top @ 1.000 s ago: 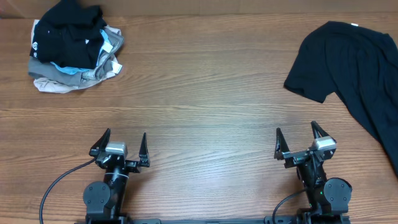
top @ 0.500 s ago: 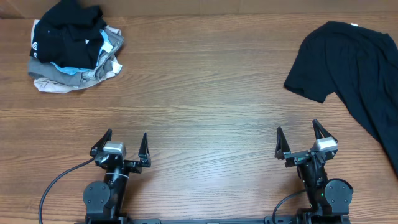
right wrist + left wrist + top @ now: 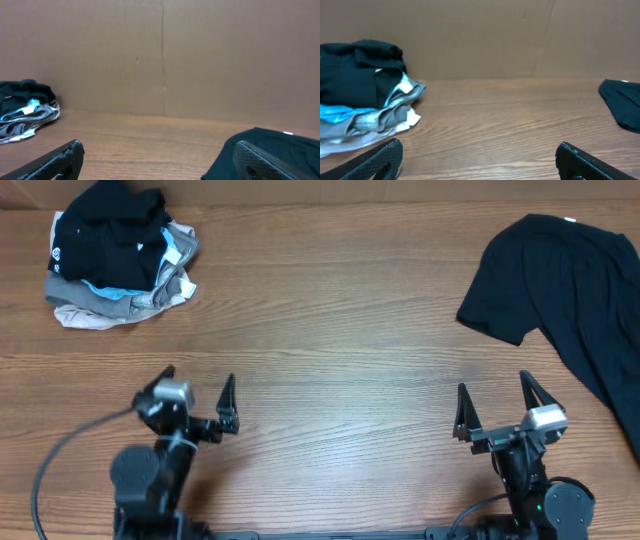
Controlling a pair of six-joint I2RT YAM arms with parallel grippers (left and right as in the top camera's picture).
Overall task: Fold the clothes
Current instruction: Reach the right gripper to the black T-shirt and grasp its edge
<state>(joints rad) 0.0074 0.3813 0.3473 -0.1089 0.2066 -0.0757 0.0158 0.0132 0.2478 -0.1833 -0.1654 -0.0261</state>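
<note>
The clothes, a plain black T-shirt (image 3: 565,280), lie spread at the far right of the wooden table, running off the right edge of the overhead view, with a small white label (image 3: 570,221) at the neck. The shirt's near sleeve (image 3: 280,150) shows just beyond the right finger in the right wrist view, and a corner of the shirt (image 3: 622,102) at the right edge of the left wrist view. My left gripper (image 3: 198,377) is open over bare wood at the near left. My right gripper (image 3: 492,385) is open at the near right, short of the shirt. Neither holds anything.
A crumpled pile of other garments (image 3: 115,255), black with a white logo, grey, light blue and beige, sits at the far left corner. It also shows in the left wrist view as a heap (image 3: 365,95). A brown cardboard wall (image 3: 165,55) backs the table.
The left arm has risen and looks motion-blurred. The right gripper has shifted slightly right and up. Both grippers stay open, and the clothes have not moved.
</note>
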